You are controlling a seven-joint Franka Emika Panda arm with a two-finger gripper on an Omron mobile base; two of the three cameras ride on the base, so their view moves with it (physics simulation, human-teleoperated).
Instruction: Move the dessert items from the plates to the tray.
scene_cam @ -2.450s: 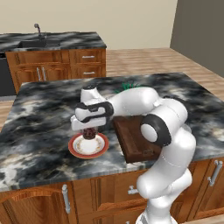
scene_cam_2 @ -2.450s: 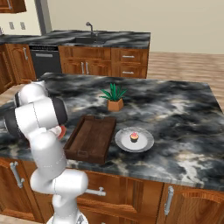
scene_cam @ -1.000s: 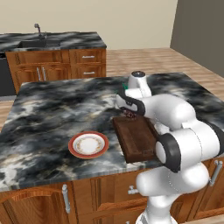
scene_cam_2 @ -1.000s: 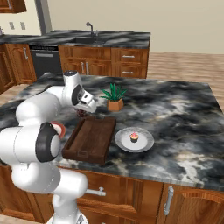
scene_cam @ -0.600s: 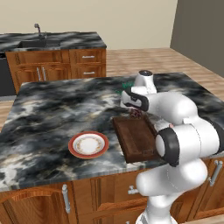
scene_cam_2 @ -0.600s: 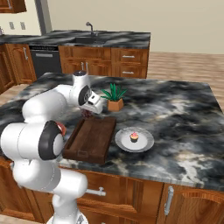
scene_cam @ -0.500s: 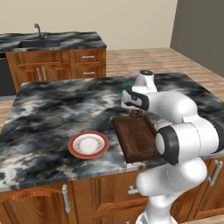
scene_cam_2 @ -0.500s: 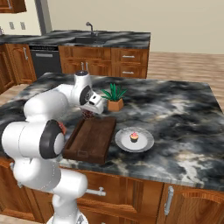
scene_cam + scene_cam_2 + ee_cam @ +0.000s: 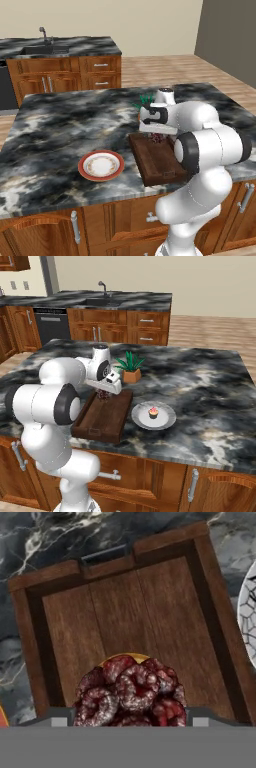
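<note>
**Dark sweet held over the far end of the tray; cupcake on the pale plate**

While the arm reaches across the marble island, we find the gripper (image 9: pixel 158 136) poised above the far end of the dark wooden tray (image 9: pixel 161 167), near the potted plant (image 9: pixel 130 365); the same gripper (image 9: pixel 104 393) in the right base view hangs just over the tray (image 9: pixel 102 421) at the end nearest the plant's orange pot. We note a dark reddish-brown lump (image 9: pixel 157 137) between the fingers, and judge the jaws closed upon it; in the hand view this sweet (image 9: pixel 131 693) appears as a cluster of dark, berry-like rounds on a thin orange base, sitting between the finger tips at the bottom of the frame, with the tray's bare floor (image 9: pixel 125 622) spread out beyond it. Whether the sweet touches the tray floor or hangs slightly clear of it, we cannot tell.

We record the red-rimmed plate (image 9: pixel 101 165) on the counter to the left of the tray in the left base view, apart from it, its cream centre bare; a sliver of red rim shows at the lower left edge of the hand view. The pale plate (image 9: pixel 154 415) lies just beside the tray on its other side; the small cupcake (image 9: pixel 153 412) stands upright at its centre, pink-orange top uppermost; an edge of this plate (image 9: pixel 248 617) shows at the right of the hand view.

We observe a second counter with a sink and faucet (image 9: pixel 102 287) beyond the island.
</note>
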